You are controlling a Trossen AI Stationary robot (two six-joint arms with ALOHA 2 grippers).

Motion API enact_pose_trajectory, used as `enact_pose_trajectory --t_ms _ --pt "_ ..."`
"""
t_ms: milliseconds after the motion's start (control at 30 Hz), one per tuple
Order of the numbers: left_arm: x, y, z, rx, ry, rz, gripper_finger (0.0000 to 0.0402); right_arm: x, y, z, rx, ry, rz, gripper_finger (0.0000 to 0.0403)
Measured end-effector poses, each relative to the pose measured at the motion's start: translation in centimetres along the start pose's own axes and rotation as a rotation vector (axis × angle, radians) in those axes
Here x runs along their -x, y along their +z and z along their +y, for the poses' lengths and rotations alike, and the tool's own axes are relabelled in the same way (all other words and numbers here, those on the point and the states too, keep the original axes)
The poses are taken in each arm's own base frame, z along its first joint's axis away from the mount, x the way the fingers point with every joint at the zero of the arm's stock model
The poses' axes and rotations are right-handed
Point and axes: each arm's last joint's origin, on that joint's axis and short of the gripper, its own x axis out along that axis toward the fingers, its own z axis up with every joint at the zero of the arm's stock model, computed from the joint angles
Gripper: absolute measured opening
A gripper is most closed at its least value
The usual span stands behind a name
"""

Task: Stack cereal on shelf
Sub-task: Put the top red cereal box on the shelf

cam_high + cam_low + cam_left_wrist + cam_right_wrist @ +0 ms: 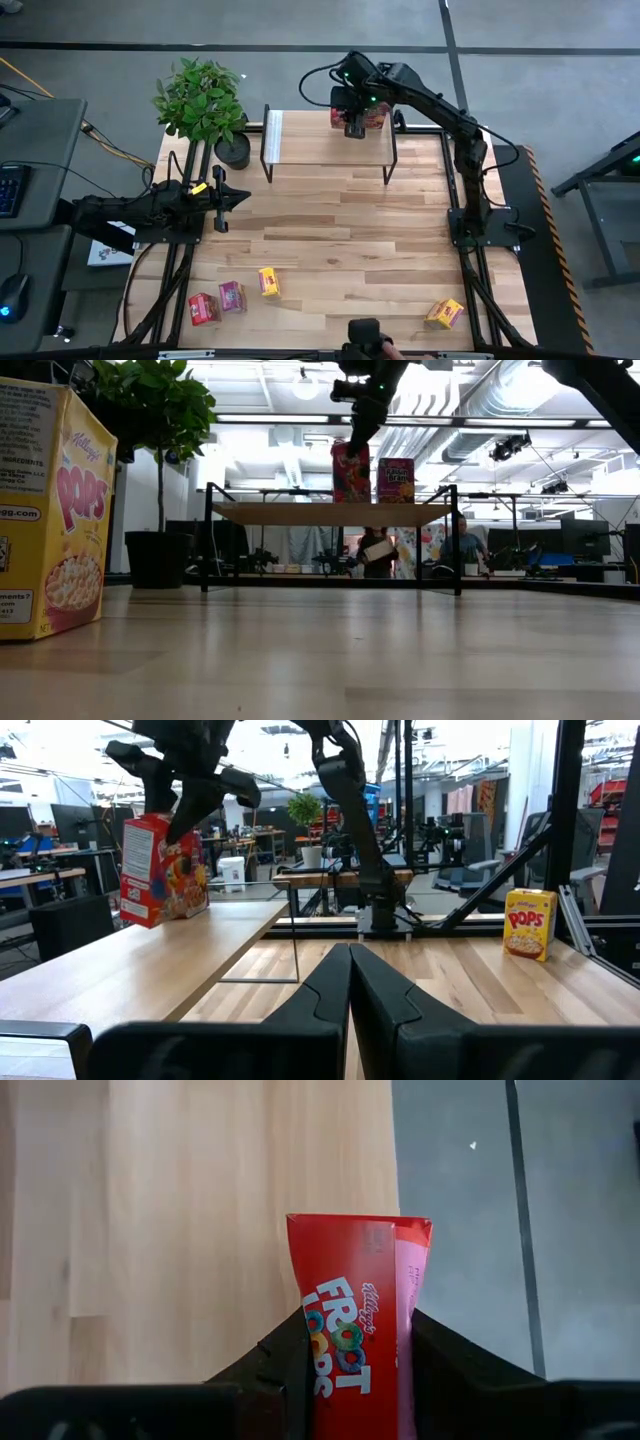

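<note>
The shelf (330, 148) stands at the table's far edge; it also shows in the low view (330, 513). My right gripper (350, 1330) is above its far right part, shut on a red cereal box (350, 1295). A pink cereal box (396, 480) stands upright on the shelf top right beside the red one. My left gripper (350, 985) is shut and empty at the table's left side (235, 197). A red box (203, 308), a pink box (232, 296) and two yellow boxes (269, 282) (445, 313) lie on the table near its front edge. My right gripper pinches the red box's two broad faces (305, 1330) between its two fingers, at the box's upper end. The fingers (362, 420) come from above, pointing down. The box stands a little tilted, its bottom (150, 918) at the shelf top; whether it rests there I cannot tell.
A potted plant (205, 105) stands at the table's far left corner, left of the shelf. The middle of the tabletop (330, 230) is bare wood. People show in the room behind the shelf (465, 545).
</note>
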Motion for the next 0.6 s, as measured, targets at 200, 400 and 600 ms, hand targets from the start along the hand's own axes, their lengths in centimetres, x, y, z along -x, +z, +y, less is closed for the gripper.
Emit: enact_pose_trajectory --t_ms 200,400,600 --pt "0.0 0.01 0.0 0.0 0.0 0.0 0.0 -0.01 -0.62 -0.92 -0.026 0.029 -0.02 0.0113" --pt "0.0 0.0 0.0 0.0 0.0 0.0 0.0 -0.01 -0.6 -1.09 0.01 0.044 -0.046 0.0113" --pt "0.0 0.0 0.0 0.0 0.0 0.0 0.0 -0.26 -0.64 -1.06 0.012 0.047 -0.044 0.0113"
